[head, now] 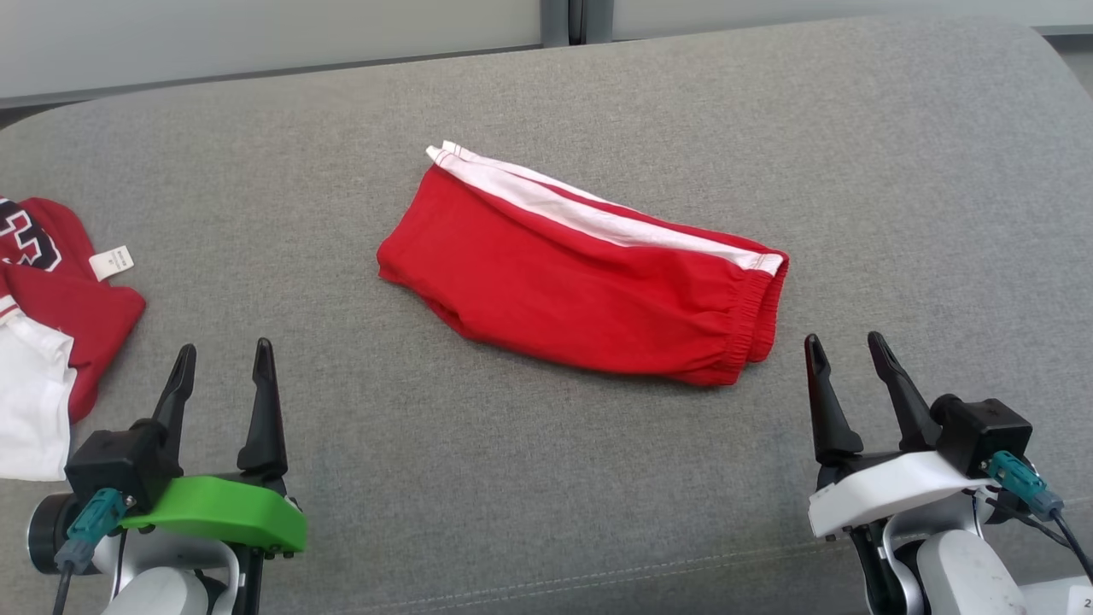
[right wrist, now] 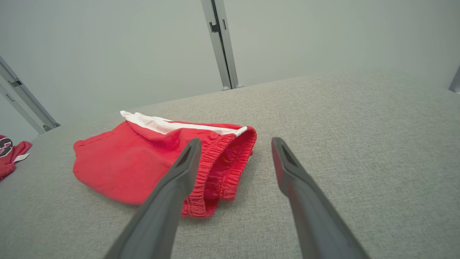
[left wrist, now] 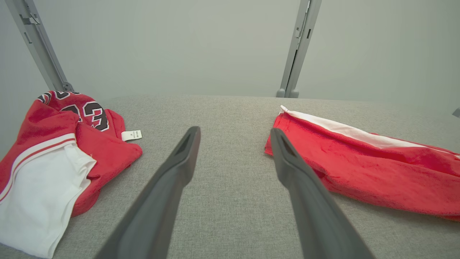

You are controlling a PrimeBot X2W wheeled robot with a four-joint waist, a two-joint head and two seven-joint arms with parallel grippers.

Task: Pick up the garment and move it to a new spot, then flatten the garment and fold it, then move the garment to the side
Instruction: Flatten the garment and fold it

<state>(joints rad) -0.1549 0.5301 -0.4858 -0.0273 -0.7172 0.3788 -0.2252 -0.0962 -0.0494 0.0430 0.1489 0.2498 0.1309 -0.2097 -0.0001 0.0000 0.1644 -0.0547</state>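
Far left: red and white jersey [head: 60, 299] crumpled at the edge of the gray cushion [head: 512, 495]. Left gripper [head: 225, 348] spread wide, holding nothing, low near side. Red shorts [head: 555, 282] folded, white stripe on the far edge, lying mid-cushion, waistband toward the right. Right gripper [head: 844, 338] spread wide, holding nothing, just beside the waistband, not touching.
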